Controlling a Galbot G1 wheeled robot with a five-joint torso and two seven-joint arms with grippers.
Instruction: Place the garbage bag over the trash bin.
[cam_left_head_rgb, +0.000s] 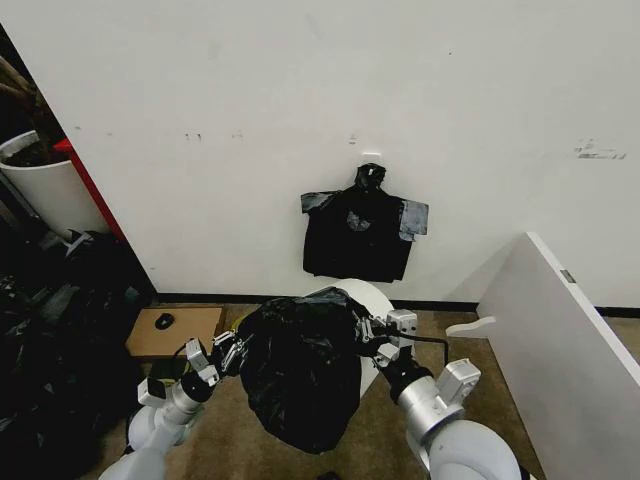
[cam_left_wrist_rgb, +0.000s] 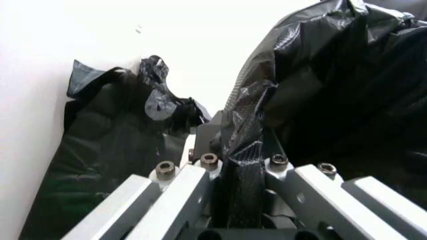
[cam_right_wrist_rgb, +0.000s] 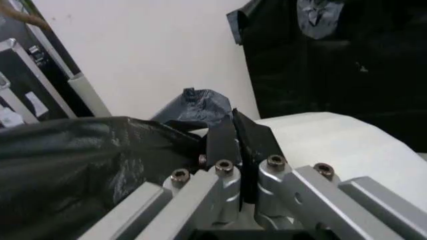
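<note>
While both grippers, left (cam_left_head_rgb: 232, 349) at nine o'clock and right (cam_left_head_rgb: 366, 331) at three, pinch the black garbage bag (cam_left_head_rgb: 300, 370) draped before the cream-white trash bin (cam_left_head_rgb: 368, 298), the mouth probably needs spreading wider than the rim.

Even indoor light, bright wall, deep blacks; wrist views soft close to the lens.

In the head view the white wall (cam_left_head_rgb: 300, 90) is evenly and brightly lit with no hard shadows, only a faint grey cast beside the slanted white panel (cam_left_head_rgb: 560, 330). The left margin is dim and its dark heap (cam_left_head_rgb: 50, 340) loses detail. The bag (cam_left_head_rgb: 300, 365) reads near-black with weak glossy highlights along its creases. In the left wrist view the wall (cam_left_wrist_rgb: 80, 40) is overexposed to plain white, while the film shows sharp specular streaks; the metal hand (cam_left_wrist_rgb: 243, 165) in the foreground is slightly blurred. In the right wrist view the bin (cam_right_wrist_rgb: 327, 135) is bright, and the hand (cam_right_wrist_rgb: 240, 150) is soft.
</note>
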